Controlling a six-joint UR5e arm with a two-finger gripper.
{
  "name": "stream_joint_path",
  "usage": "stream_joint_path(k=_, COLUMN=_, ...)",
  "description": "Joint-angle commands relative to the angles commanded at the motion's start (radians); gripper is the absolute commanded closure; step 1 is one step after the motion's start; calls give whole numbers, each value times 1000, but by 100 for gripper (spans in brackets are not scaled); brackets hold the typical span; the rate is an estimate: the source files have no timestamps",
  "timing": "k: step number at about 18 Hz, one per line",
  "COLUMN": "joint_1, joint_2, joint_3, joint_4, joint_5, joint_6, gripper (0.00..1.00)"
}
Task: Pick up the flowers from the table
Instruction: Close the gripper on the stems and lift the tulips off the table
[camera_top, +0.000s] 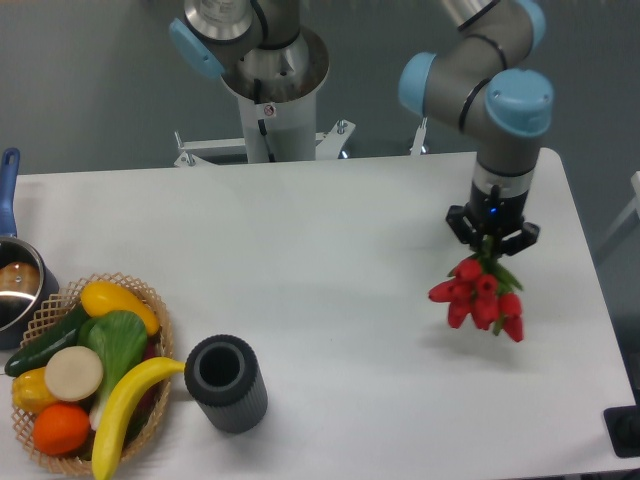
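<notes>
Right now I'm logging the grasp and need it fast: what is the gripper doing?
Gripper: closed on the stems of the flowers, which hang from it with the red buds pointing down over the table.

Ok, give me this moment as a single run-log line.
phase: lift | gripper: shut on flowers by the stems | flowers: hanging buds-down, apparently off the table | vase, fruit basket: front left, untouched
</notes>
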Motion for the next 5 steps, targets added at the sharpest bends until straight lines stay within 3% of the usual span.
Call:
stream_joint_path(k=2, joint_1=0, joint_2=-2, joint_3=35, joint_4=-43, joint_5=-1, joint_6=3, gripper=100)
stream_joint_path(k=5, joint_1=0, joint_2=-6, joint_3=52, joint_4=-57, joint_5=0, joint_6=3, gripper=100)
